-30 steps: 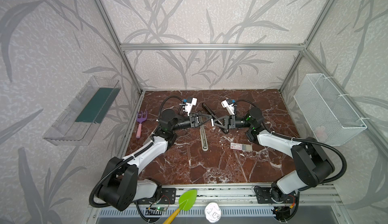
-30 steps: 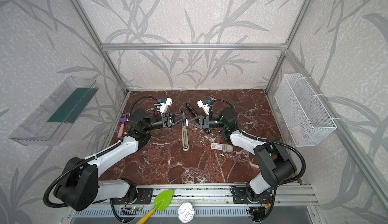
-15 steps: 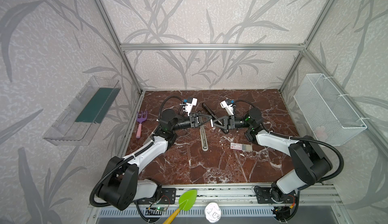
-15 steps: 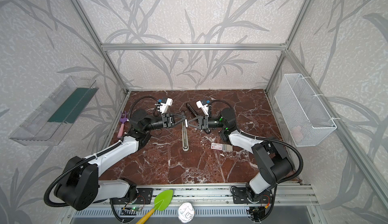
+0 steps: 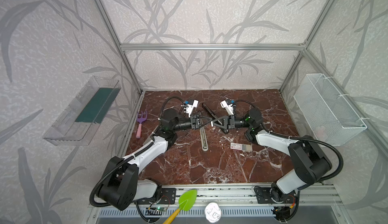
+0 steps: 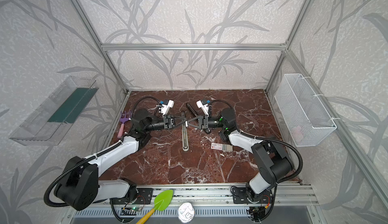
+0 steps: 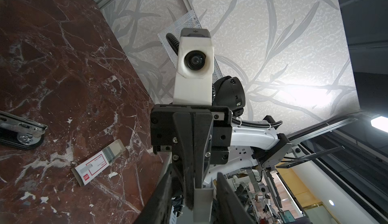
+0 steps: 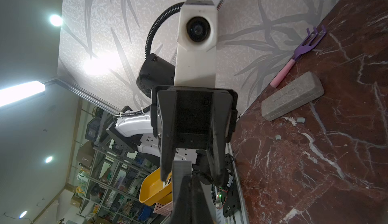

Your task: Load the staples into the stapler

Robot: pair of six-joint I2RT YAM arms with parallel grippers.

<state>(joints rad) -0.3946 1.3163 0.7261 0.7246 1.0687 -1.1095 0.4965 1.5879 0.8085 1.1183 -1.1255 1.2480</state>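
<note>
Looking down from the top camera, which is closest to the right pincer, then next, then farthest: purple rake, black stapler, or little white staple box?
In a top view, from the right pincer:
1. Black stapler, almost under it, mid-table.
2. White staple box, toward the front on its own side.
3. Purple rake, far over by the left wall.

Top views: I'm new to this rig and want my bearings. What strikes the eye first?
Two grippers meet tip to tip at the scene's centre: the right gripper clamps a staple strip that sits between the left gripper's spread fingers. Beneath them lies the stapler, opened flat with its silver rail bare; the white staple box lies apart, to its right.
</note>
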